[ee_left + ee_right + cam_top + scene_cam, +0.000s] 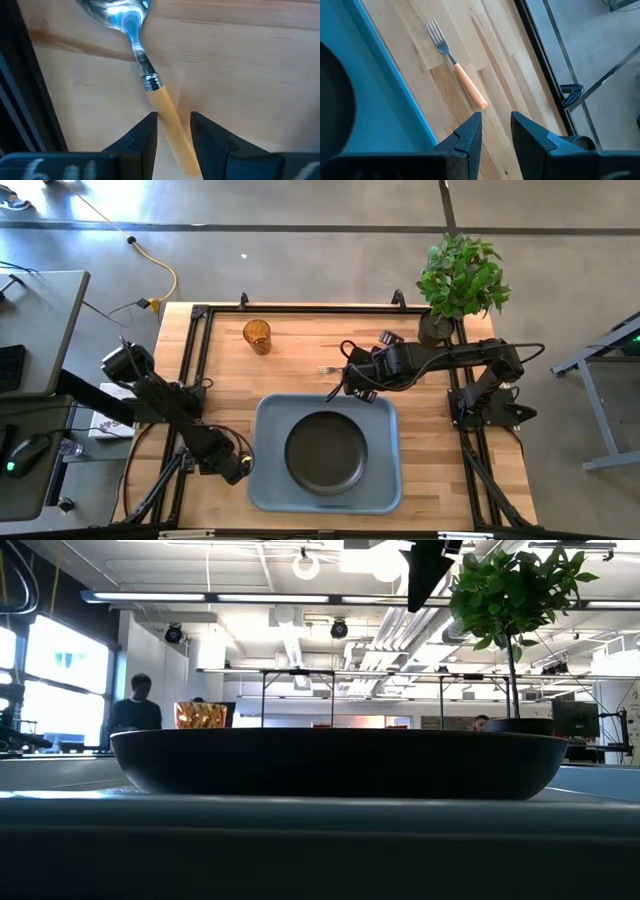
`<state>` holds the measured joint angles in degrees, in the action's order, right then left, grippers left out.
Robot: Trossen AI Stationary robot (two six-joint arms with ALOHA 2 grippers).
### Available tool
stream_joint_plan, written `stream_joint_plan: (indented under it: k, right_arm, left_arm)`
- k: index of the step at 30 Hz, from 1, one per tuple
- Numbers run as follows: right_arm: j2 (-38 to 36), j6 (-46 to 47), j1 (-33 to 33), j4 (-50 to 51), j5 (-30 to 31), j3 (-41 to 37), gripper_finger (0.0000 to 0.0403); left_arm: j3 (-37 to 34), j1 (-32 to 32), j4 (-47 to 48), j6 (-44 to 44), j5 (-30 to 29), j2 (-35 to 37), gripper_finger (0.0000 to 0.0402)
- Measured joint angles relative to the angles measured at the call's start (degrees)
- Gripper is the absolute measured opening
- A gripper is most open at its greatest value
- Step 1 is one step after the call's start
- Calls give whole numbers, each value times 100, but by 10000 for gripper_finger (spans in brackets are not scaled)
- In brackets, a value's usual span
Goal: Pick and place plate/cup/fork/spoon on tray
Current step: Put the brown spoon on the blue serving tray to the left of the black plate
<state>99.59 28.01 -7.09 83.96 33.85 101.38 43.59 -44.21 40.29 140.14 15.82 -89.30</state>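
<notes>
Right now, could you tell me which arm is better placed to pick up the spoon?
The left. Its gripper already straddles the spoon handle with open fingers. The right gripper is over by the fork.

Dark jointed arms, black cables

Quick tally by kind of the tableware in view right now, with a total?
Plates: 1, the plate, on the tray
Cups: 1, the cup
Forks: 1, the fork
Spoons: 1, the spoon
Trays: 1
Total: 5
</notes>
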Motion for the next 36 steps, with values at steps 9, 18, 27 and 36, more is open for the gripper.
stream_joint_plan:
  k: [9, 18, 27, 36]
  right_arm:
    - [0, 0, 0, -78, 0, 0, 94]
    - [0, 0, -2, -136, -2, 0, 94]
    - [0, -1, 0, -136, -30, 0, 94]
    - [0, 0, 0, -146, -28, 0, 94]
  left_arm:
    - [0, -4, 65, 17, 89, -85, 106]
    - [22, 7, 119, -72, 291, -308, 87]
    - [11, -13, 69, -152, 529, -358, 29]
    - [85, -20, 97, -129, 165, -140, 24]
